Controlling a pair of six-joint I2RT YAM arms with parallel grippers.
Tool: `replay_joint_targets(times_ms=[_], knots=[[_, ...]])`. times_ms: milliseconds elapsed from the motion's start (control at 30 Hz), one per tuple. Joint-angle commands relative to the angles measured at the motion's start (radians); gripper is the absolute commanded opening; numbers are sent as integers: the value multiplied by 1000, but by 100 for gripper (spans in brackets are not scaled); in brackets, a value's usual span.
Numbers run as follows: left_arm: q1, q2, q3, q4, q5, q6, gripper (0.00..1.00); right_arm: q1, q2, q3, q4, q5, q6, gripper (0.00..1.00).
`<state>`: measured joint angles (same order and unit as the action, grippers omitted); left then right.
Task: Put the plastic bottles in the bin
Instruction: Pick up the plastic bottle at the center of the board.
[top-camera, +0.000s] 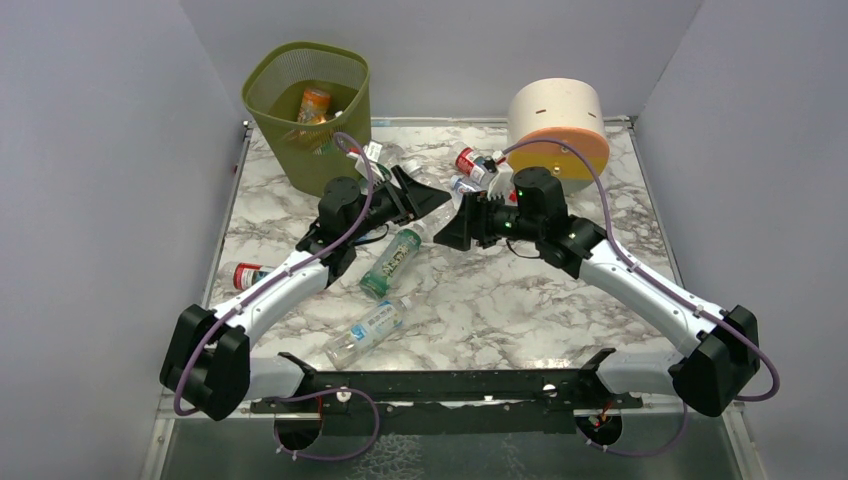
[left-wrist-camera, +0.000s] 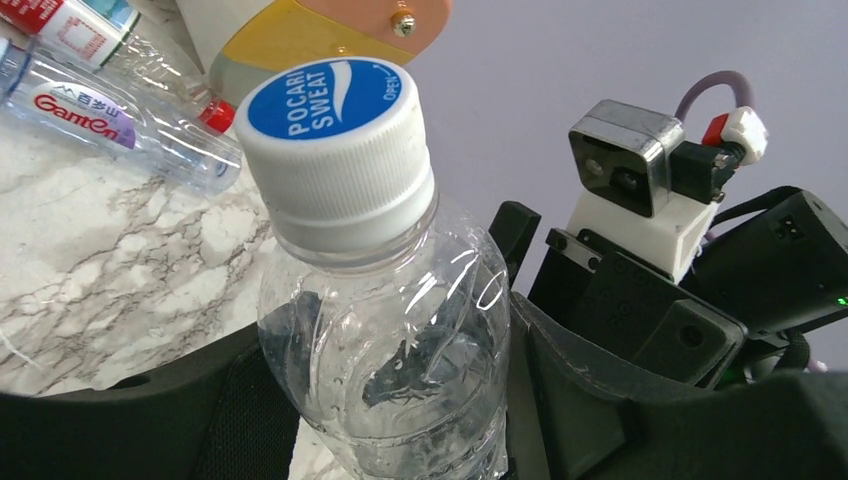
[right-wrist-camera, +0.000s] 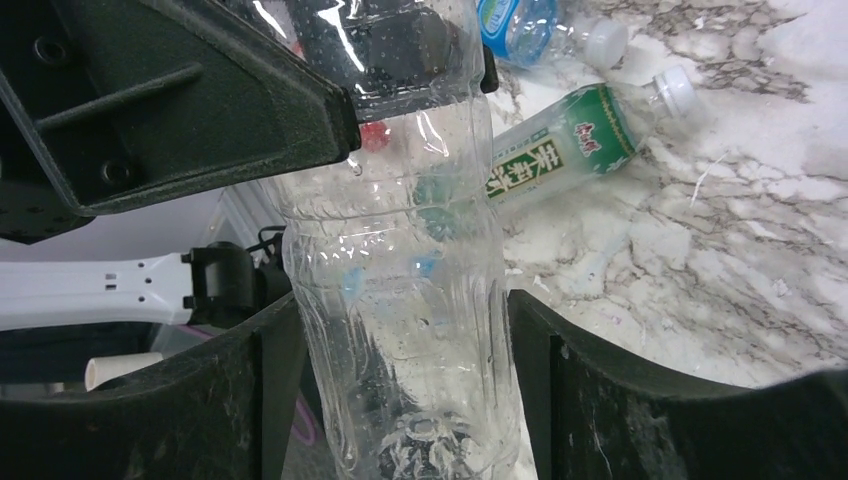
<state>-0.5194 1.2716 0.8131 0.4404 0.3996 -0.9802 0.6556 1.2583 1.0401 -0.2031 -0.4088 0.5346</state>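
Observation:
A clear bottle with a blue-and-white cap hangs above the table's middle, held between both grippers. My left gripper is shut on its shoulder below the cap. My right gripper is shut on its lower end; both fingers touch its sides. The olive mesh bin stands at the back left with an orange bottle and others inside. A green-labelled bottle lies under the grippers and shows in the right wrist view.
A cream cylinder with an orange band stands at the back right, with red-labelled bottles beside it. A blue-labelled bottle lies near the front. A red-labelled bottle lies by the left arm. Grey walls enclose the table.

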Motion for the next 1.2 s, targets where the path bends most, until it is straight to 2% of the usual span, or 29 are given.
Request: replay_joint_targets(times_ms=[0, 100, 167, 200, 367, 533, 1167], knots=[[-3, 14, 18, 23, -29, 28, 46, 7, -21, 18, 4, 16, 10, 78], [-4, 28, 21, 23, -28, 38, 46, 7, -39, 43, -50, 45, -1, 87], [-3, 39, 27, 24, -29, 42, 46, 7, -63, 56, -80, 73, 4, 98], [-3, 45, 36, 23, -24, 44, 46, 7, -73, 65, -96, 81, 12, 100], [0, 77, 88, 20, 9, 62, 46, 7, -111, 142, -191, 118, 18, 100], [15, 113, 123, 20, 46, 50, 46, 7, -145, 245, -312, 219, 5, 100], [45, 158, 241, 16, 80, 45, 46, 6, -255, 308, -422, 367, -14, 99]])
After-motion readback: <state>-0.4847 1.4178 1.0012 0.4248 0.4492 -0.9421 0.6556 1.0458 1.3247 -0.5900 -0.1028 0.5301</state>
